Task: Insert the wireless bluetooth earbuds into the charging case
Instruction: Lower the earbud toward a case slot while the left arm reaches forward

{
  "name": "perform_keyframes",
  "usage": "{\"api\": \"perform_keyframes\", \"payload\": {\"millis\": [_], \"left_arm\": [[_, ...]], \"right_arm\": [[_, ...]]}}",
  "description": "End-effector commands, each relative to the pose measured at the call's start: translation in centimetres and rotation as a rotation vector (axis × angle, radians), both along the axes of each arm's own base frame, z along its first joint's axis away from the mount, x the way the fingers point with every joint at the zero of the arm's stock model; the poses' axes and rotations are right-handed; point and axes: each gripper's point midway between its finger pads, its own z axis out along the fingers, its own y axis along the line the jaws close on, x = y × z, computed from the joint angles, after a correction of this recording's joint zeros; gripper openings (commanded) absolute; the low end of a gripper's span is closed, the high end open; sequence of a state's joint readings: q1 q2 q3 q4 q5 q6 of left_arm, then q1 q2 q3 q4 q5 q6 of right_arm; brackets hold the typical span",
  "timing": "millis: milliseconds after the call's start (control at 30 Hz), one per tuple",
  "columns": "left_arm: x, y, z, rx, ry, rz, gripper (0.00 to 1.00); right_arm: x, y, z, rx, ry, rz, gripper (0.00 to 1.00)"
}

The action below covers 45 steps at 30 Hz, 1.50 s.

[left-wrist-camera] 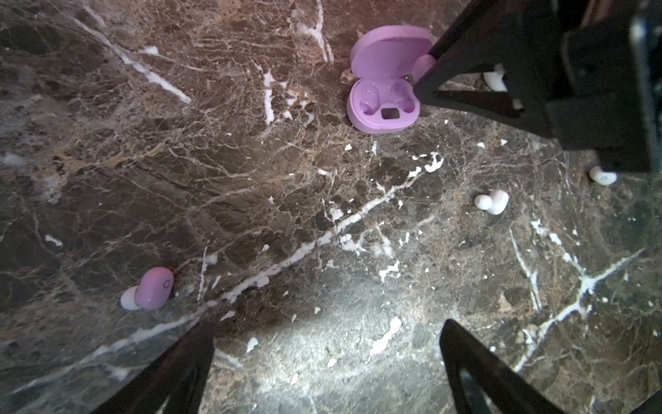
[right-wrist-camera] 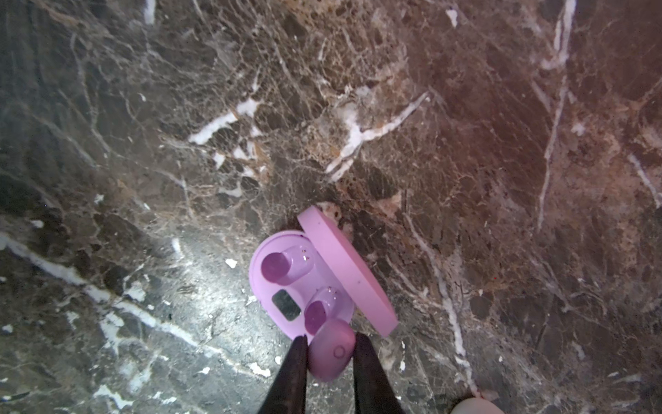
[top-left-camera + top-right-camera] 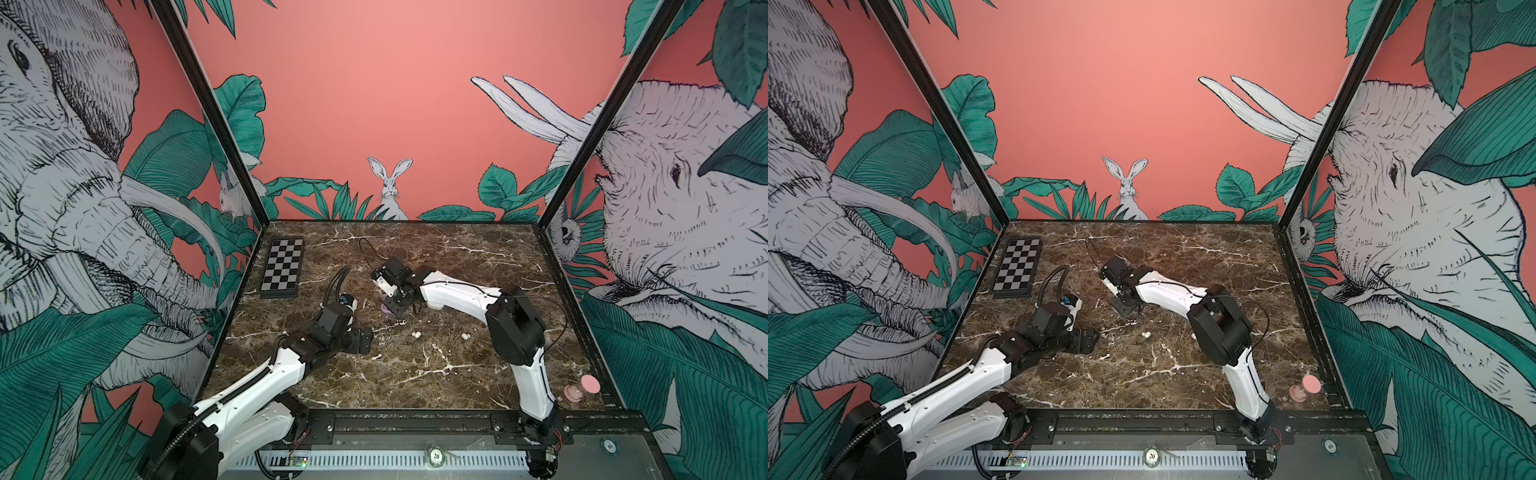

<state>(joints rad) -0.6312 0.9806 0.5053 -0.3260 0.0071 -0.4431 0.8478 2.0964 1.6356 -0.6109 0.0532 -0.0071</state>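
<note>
My right fingers (image 2: 305, 343) were clamped on a lilac earbud (image 2: 331, 355), just beside the rim of the open lilac charging case (image 2: 263, 286) on the marble counter (image 2: 465, 143). Both sockets looked empty. I judged it best to centre the earbud over the nearest socket (image 2: 317, 315), lower gently, then release.

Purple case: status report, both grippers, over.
Right gripper shut on purple earbud, at the open purple case. Both wells empty. Left gripper open, holding nothing. Nothing blocks the wells.
</note>
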Motion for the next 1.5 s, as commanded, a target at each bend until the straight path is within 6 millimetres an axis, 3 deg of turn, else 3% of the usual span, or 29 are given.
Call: {"api": "perform_keyframes", "payload": {"millis": [0, 1467], "left_arm": [[0.8, -0.6, 1.5, -0.026, -0.040, -0.009, 0.99], [0.8, -1.1, 1.4, -0.033, -0.025, -0.028, 0.99]], "right_arm": [[0.6, 0.3, 0.1, 0.004, -0.005, 0.004, 0.22], [0.9, 0.0, -1.5, -0.036, -0.001, 0.006, 0.22]]}}
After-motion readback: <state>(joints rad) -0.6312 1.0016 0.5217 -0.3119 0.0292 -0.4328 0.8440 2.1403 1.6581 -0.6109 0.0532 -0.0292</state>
